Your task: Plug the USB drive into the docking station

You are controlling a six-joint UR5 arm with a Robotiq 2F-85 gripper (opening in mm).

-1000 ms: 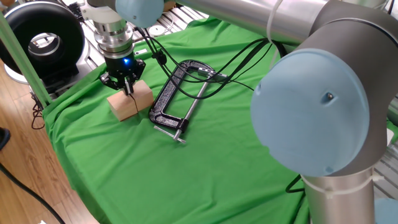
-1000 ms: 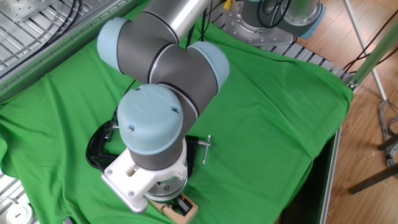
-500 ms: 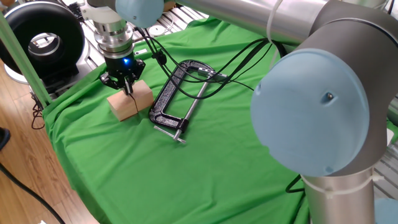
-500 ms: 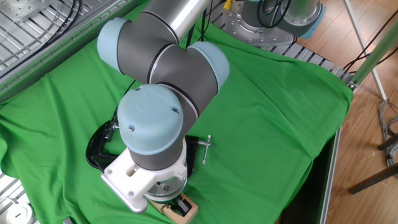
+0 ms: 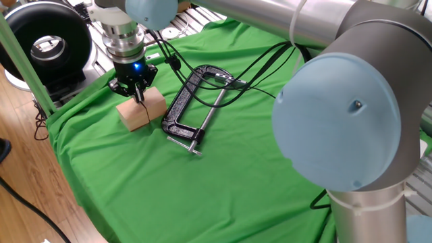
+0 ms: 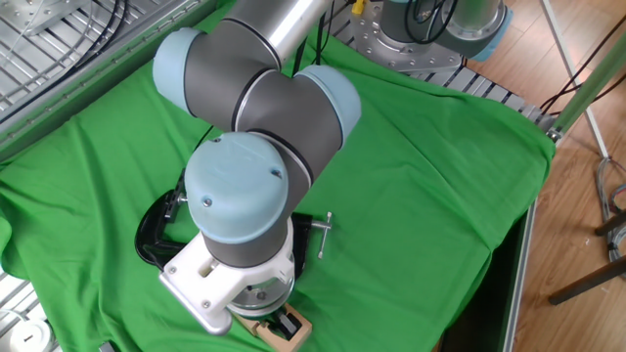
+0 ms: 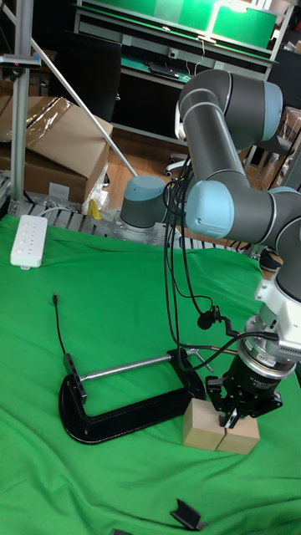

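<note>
My gripper (image 5: 140, 98) points straight down onto the wooden blocks (image 5: 140, 109) at the cloth's left corner. Its dark fingers are drawn together, their tips at the seam between the two blocks (image 7: 201, 424) in the tall fixed view, where the gripper (image 7: 227, 425) is seen from the front. I cannot make out the USB drive; the fingertips hide whatever is between them. The docking station's body shows, a dark bar at the C-clamp's end, with a thin black cable ending in a small plug (image 7: 55, 298). In the other fixed view the arm hides most of the gripper (image 6: 285, 322).
A big black C-clamp (image 5: 190, 106) lies right beside the blocks, also seen as the C-clamp (image 7: 125, 401). A white power strip (image 7: 28, 241) lies at the far left, and a small black piece (image 7: 186, 514) in front of the blocks. Arm cables (image 5: 243, 74) drape over the green cloth.
</note>
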